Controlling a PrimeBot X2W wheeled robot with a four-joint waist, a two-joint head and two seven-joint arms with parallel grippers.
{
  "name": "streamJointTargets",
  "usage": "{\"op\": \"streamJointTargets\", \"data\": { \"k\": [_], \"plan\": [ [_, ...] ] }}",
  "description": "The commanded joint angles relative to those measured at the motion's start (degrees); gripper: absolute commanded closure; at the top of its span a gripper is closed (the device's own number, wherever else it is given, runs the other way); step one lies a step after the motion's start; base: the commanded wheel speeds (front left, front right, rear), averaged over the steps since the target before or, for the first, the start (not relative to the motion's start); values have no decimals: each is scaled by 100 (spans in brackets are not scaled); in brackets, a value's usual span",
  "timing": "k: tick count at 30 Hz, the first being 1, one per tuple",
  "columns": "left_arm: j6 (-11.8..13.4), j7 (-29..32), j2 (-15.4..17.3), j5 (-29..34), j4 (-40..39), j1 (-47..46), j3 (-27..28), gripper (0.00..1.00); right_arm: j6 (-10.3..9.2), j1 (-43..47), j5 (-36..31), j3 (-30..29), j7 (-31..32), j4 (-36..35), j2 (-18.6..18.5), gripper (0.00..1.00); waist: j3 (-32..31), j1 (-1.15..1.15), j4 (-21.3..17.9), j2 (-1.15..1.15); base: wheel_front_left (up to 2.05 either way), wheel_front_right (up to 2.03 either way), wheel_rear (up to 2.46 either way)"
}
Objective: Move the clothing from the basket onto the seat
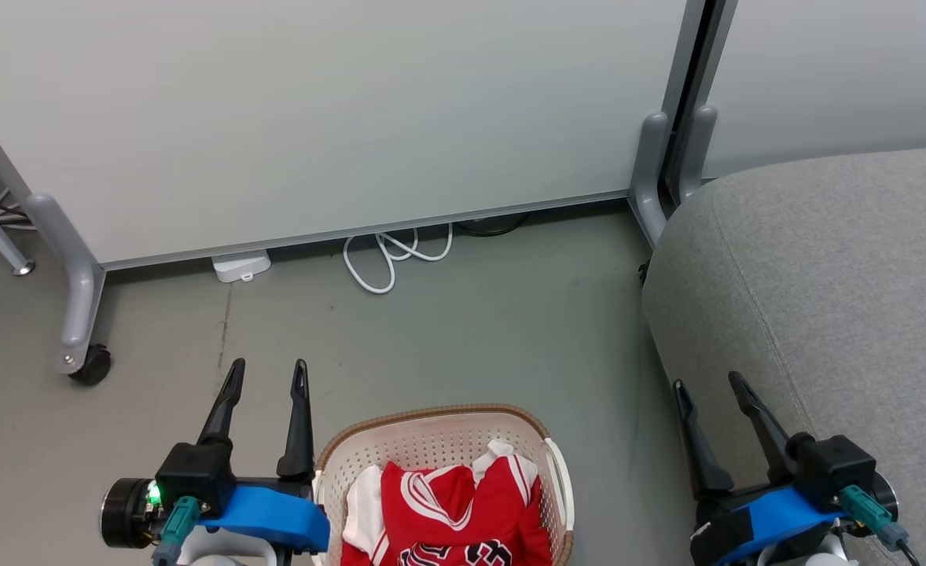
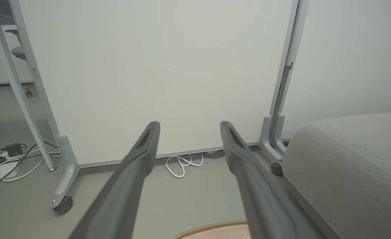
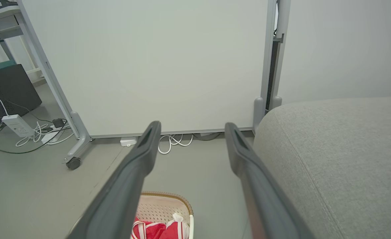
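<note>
- Head view: found left gripper (image 1: 268,365) at lower left, fingers spread wide, pinching nothing, tips pointing up the view over bare floor (image 1: 447,338).
- Logged its blue wrist cover just beside the left rim of the basket (image 1: 431,413); cannot tell if touching.
- Spotted right gripper (image 1: 707,382) at lower right, fingers likewise spread and empty, angled a little leftward, poised over the front edge of the seat (image 1: 824,275).
- Noted clothing (image 1: 447,503) heaped inside basket, red with white trim, lettering at the bottom edge; basket on floor between the two arms, seat to its right and apart from it.
- Left wrist view: looked along left gripper (image 2: 189,125), both fingers wide apart, nothing between them, aimed level toward the white panel (image 2: 165,73) and a coiled cable (image 2: 182,164).
- Caught only a sliver of basket rim (image 2: 212,229) at the bottom edge, below the fingers; seat (image 2: 354,159) off to the right.
- Right wrist view: looked along right gripper (image 3: 193,125), fingers apart and empty, raised above floor.
- Marked basket (image 3: 169,194) low between the fingers with clothing (image 3: 152,230) in it; seat (image 3: 331,149) close on the right.
</note>
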Motion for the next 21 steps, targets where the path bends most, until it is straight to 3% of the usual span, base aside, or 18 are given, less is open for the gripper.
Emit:
{"op": "streamJointTargets", "data": {
  "k": [1, 11, 21],
  "plan": [
    [-42, -63, -4, 157, 20, -1, 28, 0, 2, -40, -170, 31, -71, 9, -28, 0, 1, 0, 2, 0, 0, 0, 0],
    [-113, -147, -44, 390, 109, 8, 97, 0, 2, -18, -452, 67, -154, 22, -28, 0, 15, 0, 20, 0, 0, 0, 0],
    [-188, -140, -61, 294, 212, -15, 190, 0, 2, -6, -325, 59, -147, 45, -27, 0, 18, 0, 30, 0, 0, 0, 0]
  ]
}}
